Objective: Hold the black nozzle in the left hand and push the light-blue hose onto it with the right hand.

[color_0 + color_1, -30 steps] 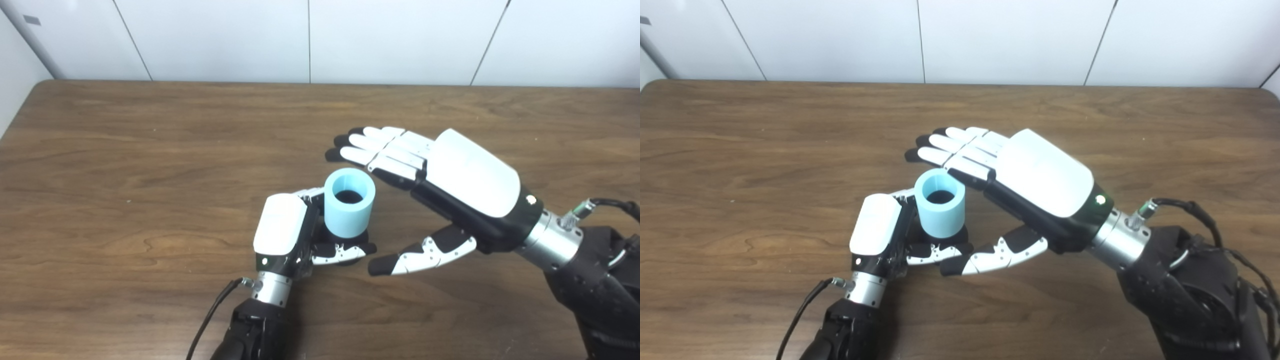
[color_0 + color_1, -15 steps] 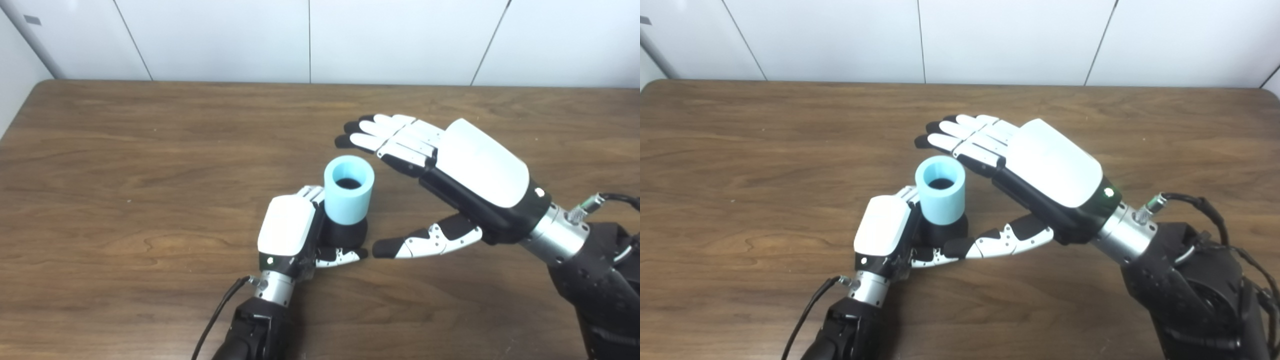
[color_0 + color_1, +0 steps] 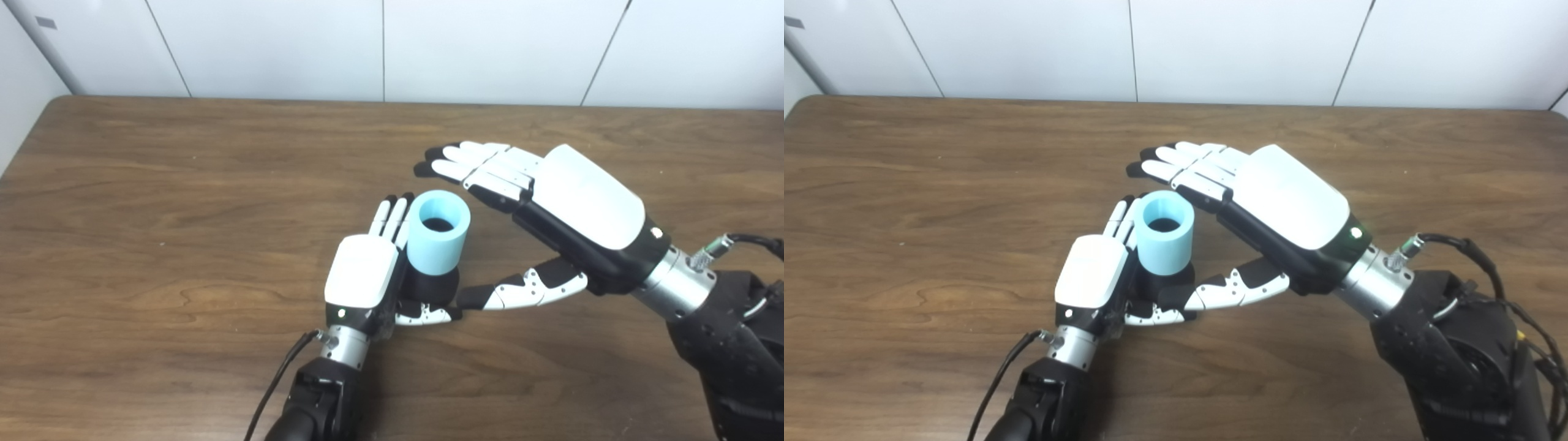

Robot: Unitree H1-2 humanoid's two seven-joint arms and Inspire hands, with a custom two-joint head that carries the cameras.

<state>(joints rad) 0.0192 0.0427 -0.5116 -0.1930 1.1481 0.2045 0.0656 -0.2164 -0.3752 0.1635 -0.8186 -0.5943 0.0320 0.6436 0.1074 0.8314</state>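
Observation:
The light-blue hose [image 3: 438, 242] stands upright as a short tube, seated on top of the black nozzle [image 3: 432, 286], which rests on the table. My left hand [image 3: 364, 278] is right beside them on the left, fingers [image 3: 392, 214] stretched out straight along the hose and thumb lying in front of the nozzle base; it is open. My right hand [image 3: 576, 208] is open and empty, hovering to the right, its fingers reaching over behind the hose top and its thumb tip close to the nozzle base.
The brown wooden table [image 3: 153, 184] runs back to a white panelled wall [image 3: 275, 43]. A black cable [image 3: 275, 392] trails from my left wrist. My right forearm [image 3: 729, 331] fills the lower right corner.
My left hand's fingers have uncurled from around the nozzle and now lie straight. My right hand has risen a little and drawn back to the right. The hose stays on the nozzle.

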